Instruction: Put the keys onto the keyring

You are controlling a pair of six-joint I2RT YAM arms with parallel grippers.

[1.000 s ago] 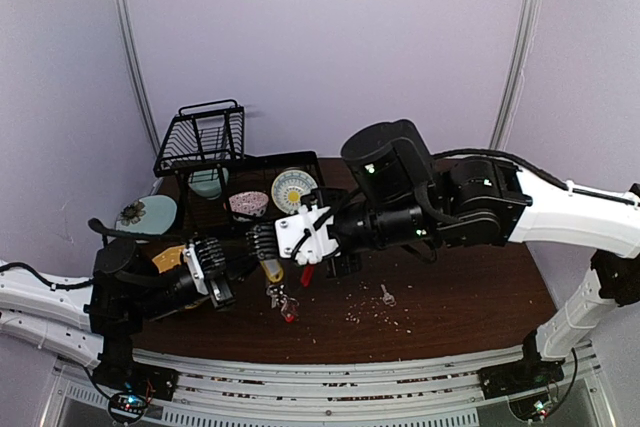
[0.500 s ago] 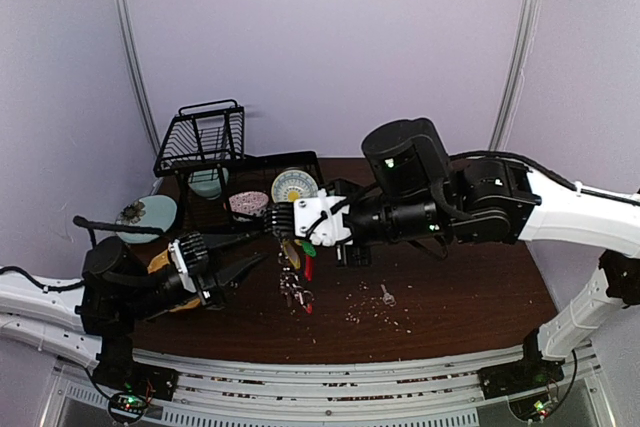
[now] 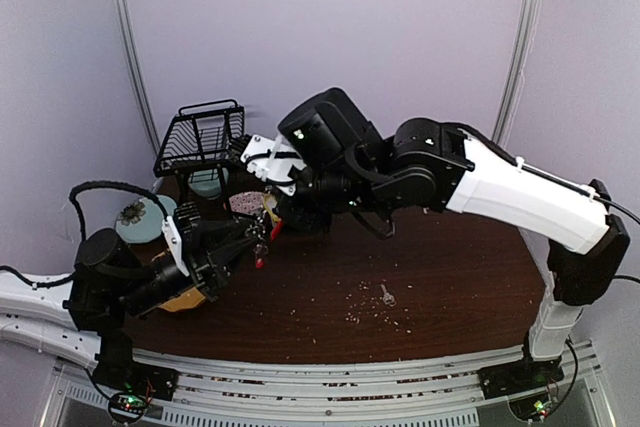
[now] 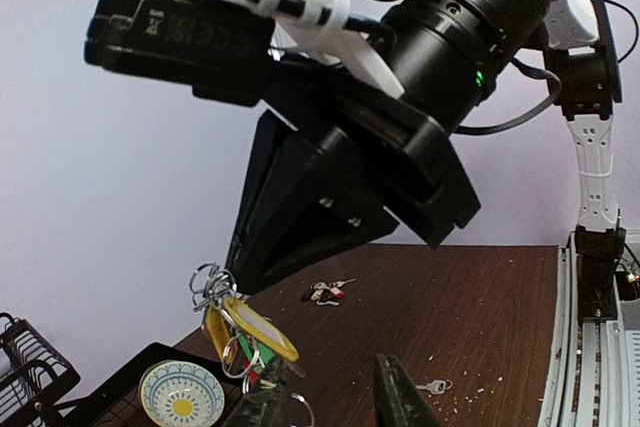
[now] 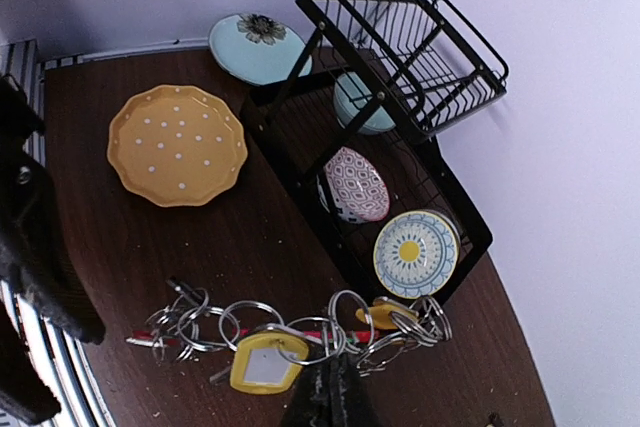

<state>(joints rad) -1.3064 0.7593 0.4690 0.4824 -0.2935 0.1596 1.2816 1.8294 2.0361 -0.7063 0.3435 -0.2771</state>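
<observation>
The keyring [image 5: 300, 332], a chain of silver rings with two yellow tags and a red strip behind, hangs above the table with my right gripper [image 5: 331, 359] shut on one of its rings. From above, that gripper [image 3: 268, 209] is near the rack and the keyring [image 3: 262, 239] dangles below it. My left gripper [image 3: 240, 243] sits just beside the dangling bunch, its fingers apart. In the left wrist view the keyring [image 4: 235, 332] hangs against the left finger [image 4: 265, 405], with nothing in the gap of the gripper [image 4: 328, 367]. One loose silver key [image 3: 386, 295] [image 4: 432, 385] lies on the table. A small cluster of keys [image 4: 325, 292] lies farther off.
A black dish rack [image 5: 400, 67] stands at the back left, with a patterned bowl [image 5: 355, 185] and a blue-yellow plate [image 5: 415, 252] in its tray. A yellow dotted plate [image 5: 177, 144] and a pale blue plate [image 5: 258, 47] lie beside it. Crumbs [image 3: 375, 312] dot the table.
My right arm has swung left and up toward the rack, carrying the keyring off the table. My left gripper has opened and drawn back to the left.
</observation>
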